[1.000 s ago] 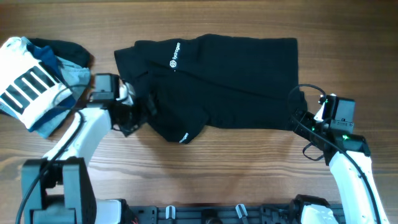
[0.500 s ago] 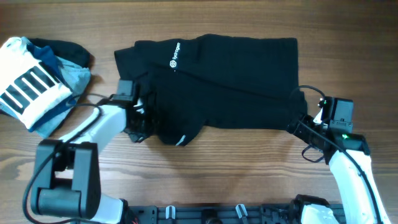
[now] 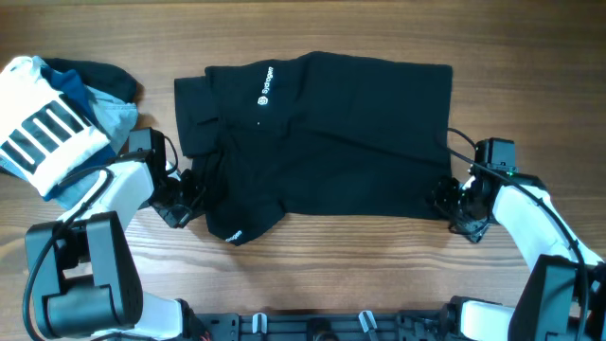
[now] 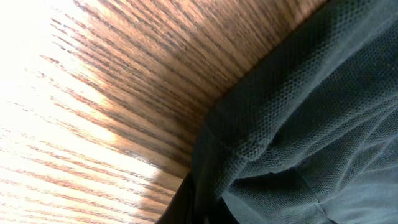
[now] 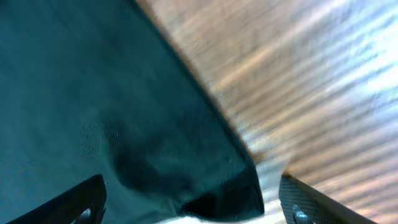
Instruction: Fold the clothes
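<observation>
Overhead: we see left gripper (image 3: 181,203) at black shirt's (image 3: 331,133) left sleeve edge (finger gap: can't tell). Right gripper (image 3: 449,206) spread wide w/ near-right corner btwn fingers (image 5: 78,205).

Overhead was evenly lit, sharp, shadows soft. Left wrist had blown-out glare on the table (image 4: 37,74) at upper left; right wrist was blurred throughout.

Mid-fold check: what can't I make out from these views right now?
Left gripper jaws: overhead, black against the black shirt; left wrist view, cut off at the bottom edge.
Right gripper fingertips: right wrist view, blurred and cut by the bottom edge.
Chest logo lettering: overhead, too small.
Garments under the striped white garment: overhead, mostly covered.
</observation>
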Robot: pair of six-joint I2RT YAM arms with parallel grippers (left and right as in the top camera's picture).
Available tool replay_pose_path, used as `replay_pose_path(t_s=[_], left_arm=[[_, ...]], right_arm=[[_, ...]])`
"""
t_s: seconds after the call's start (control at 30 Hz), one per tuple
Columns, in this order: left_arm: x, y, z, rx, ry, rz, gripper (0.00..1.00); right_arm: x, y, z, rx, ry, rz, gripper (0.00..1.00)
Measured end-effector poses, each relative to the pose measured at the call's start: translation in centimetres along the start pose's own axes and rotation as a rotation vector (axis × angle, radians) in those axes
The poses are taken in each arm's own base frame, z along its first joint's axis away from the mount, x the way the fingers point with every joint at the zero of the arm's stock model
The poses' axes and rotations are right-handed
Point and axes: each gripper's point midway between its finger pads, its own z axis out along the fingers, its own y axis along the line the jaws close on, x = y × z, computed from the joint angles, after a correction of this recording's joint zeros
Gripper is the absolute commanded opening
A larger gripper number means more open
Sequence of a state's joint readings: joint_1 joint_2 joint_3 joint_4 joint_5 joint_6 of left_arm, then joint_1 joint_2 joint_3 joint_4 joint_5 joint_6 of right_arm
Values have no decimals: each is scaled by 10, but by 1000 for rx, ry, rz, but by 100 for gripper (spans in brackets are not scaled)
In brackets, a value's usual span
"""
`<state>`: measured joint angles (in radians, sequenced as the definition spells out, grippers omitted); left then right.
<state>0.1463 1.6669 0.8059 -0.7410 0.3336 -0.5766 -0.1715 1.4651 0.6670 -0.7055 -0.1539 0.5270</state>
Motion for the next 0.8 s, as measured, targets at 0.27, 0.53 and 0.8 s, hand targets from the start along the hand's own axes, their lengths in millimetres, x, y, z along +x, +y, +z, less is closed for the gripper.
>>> replay_pose_path(t_s=[0.27,0.53,0.8], left_arm=[[0,0,0,0,0,3,4],[1,1,0,-2,3,6,4],[1,1,0,-4,5,6,4]], right_arm=[[22,-4,1,6,96,65,76],[-3,13,4,-74,-1,113,33],[-3,15,9,-108,-16,116,4]])
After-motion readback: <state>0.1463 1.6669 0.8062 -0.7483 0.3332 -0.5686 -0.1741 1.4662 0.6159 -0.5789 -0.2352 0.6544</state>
